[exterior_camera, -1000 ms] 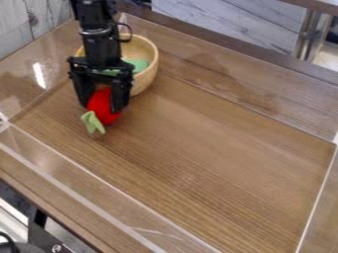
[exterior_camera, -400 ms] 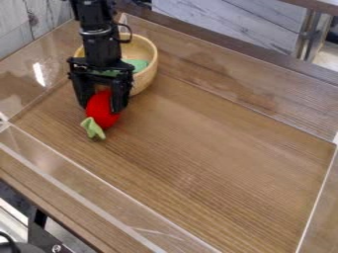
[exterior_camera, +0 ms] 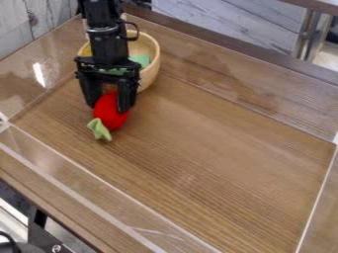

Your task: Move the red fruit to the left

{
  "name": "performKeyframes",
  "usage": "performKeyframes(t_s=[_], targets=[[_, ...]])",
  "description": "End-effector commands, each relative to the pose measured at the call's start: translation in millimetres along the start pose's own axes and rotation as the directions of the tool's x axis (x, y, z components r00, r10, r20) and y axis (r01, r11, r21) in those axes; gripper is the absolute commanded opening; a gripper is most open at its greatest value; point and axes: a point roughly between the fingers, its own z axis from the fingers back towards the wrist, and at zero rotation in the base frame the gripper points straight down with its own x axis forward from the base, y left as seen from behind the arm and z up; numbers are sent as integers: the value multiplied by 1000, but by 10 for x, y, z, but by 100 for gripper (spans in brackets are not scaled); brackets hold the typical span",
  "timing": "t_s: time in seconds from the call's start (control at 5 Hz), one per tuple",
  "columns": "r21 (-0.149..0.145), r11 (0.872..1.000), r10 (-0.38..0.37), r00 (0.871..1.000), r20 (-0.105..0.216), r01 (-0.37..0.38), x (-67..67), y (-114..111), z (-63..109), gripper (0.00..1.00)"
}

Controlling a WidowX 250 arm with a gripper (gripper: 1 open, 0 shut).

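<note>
Change against the earlier views: the gripper (exterior_camera: 109, 102) and the red fruit (exterior_camera: 114, 114) both sit slightly further right and lower in the view than a second ago, the fruit having shifted along with the black fingers around it. The bowl (exterior_camera: 142, 61) has kept its place.

Item, one robot arm, black, reaching down from the top left of the view, gripper pointing steeply downward. Jaws spread wide, one finger on each side of the fruit's upper part (whether the pads actually touch the plush cannot be told at this size).

Item, one red fruit: small, rounded, bright red, with a light green leafy end (exterior_camera: 98, 128) pointing toward the lower left. It lies on the desk (exterior_camera: 224, 148) in the left half, just in front of the bowl and between the fingers, its leafy end sticking out below them.

Item, one bowl, pale tan, standing near the back left corner of the desk, partly hidden behind the arm. One green thing (exterior_camera: 126, 68) shows inside it; its shape is mostly covered.

Item, one desk, brown wood grain, edged by a low clear wall (exterior_camera: 27, 128) along its sides.
</note>
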Motion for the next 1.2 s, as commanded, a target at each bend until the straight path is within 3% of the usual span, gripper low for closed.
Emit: performKeyframes(t_s=[0.0,0.2,0.6,1.0], targets=[[25,997,-78,994,77,76,54,-126,261,100],[30,990,-140,986,85,138,18,-274,329,100],[32,985,-175,978,115,172,-44,-205,595,100],[18,995,-101,980,173,99,-138,-483,1201,100]])
